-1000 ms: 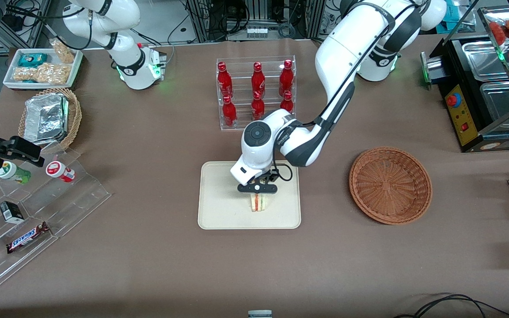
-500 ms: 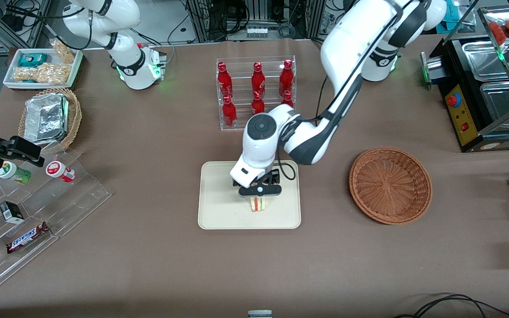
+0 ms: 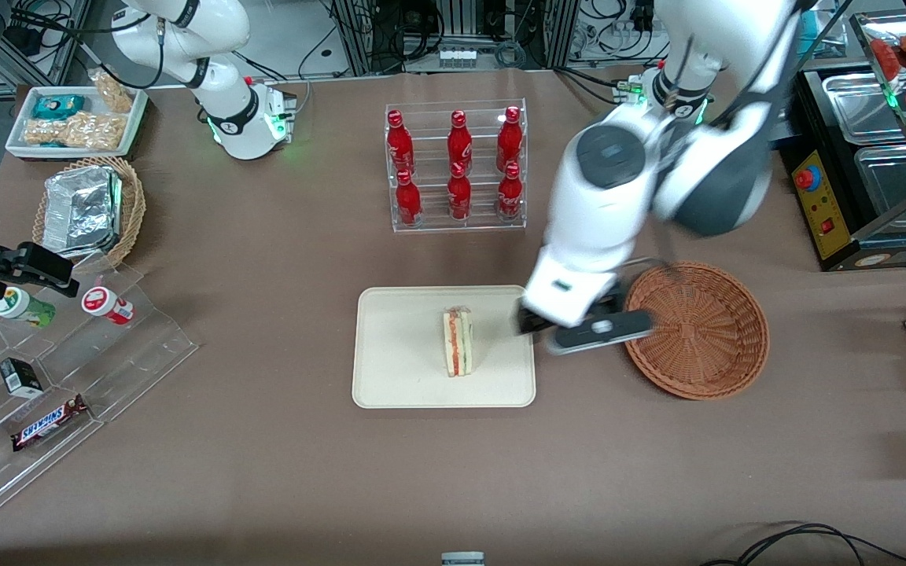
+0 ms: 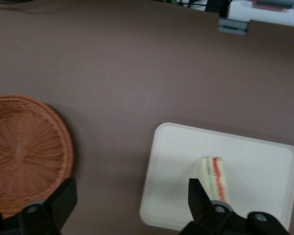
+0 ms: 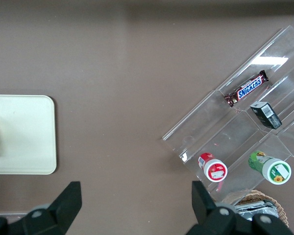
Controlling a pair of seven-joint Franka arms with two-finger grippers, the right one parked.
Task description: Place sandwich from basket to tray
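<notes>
Even overhead light, soft shadows; the moving arm (image 3: 618,212) is motion-blurred.

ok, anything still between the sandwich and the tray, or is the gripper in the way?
Nothing visible. The sandwich already stands on the tray, and the basket is empty. The gripper is open, holds nothing, and hangs above the table between tray and basket, apart from the sandwich.

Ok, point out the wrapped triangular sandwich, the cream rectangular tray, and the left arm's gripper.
Wrapped triangular sandwich (image 3: 458,342), front view, on its striped filling edge.
Cream rectangular tray (image 3: 394,346), front view, on its bare floor.
Left arm's gripper (image 4: 132,208), left wrist view, between open fingertips.
</notes>
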